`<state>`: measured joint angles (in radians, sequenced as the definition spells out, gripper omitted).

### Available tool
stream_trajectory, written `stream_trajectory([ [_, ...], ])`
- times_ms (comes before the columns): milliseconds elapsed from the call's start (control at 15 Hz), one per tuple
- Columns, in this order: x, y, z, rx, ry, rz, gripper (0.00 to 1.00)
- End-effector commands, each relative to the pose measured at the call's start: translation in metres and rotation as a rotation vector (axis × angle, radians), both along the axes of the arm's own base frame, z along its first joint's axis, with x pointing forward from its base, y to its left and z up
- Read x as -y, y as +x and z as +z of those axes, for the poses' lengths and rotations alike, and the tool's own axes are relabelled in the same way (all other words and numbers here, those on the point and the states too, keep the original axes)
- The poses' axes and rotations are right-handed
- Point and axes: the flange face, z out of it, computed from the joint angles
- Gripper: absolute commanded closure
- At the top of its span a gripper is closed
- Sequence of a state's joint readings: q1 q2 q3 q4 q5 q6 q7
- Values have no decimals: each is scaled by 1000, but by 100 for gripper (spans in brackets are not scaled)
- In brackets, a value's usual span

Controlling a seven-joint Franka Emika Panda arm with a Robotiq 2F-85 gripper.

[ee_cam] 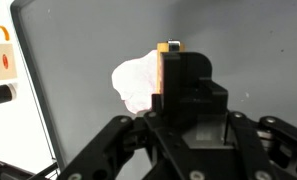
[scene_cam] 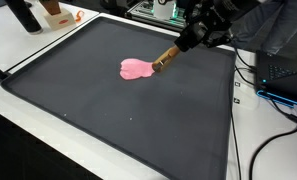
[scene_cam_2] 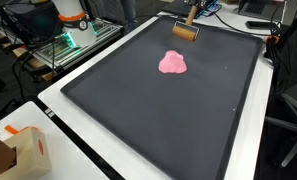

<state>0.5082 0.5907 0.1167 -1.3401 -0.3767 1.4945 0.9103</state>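
Wooden roller (scene_cam: 166,56): clamped between closed jaws of gripper (scene_cam: 191,40). Head just beside pink blob (scene_cam: 137,68) on black mat (scene_cam: 88,110).

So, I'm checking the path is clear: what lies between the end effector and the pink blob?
Only the wooden tool that the end effector grips, angled toward the pink blob, over bare dark mat, in an exterior view.
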Motion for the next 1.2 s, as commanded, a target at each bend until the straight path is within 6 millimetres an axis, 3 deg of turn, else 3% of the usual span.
stream_trajectory([
  [0, 7, 7, 8, 9, 2, -52, 77],
  [467, 35, 26, 19, 18, 62, -107, 77],
  [1133, 97, 52, 40, 19, 261, -209, 77],
])
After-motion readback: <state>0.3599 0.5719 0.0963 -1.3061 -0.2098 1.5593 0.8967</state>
